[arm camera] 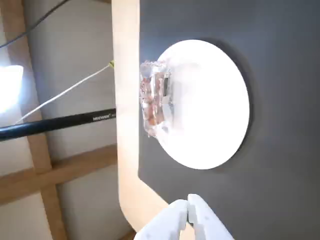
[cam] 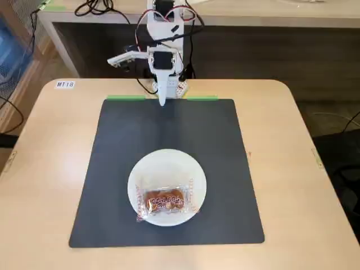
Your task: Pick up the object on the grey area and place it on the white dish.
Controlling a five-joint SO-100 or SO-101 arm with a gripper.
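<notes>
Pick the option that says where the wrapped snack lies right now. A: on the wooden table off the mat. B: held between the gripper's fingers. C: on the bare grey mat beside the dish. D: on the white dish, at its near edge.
D: in the fixed view the wrapped snack rests on the white dish, overhanging its near rim, while the gripper is shut and empty at the mat's far edge.

Fixed view: even, soft daylight, mild overall softness, faint shadow around the white dish (cam: 167, 169) on the grey mat (cam: 112, 169). Wrist view: dish (arm camera: 210, 110) overexposed, surface detail lost; bright flare at left edge; gripper (arm camera: 189, 207) tips out of focus.
</notes>
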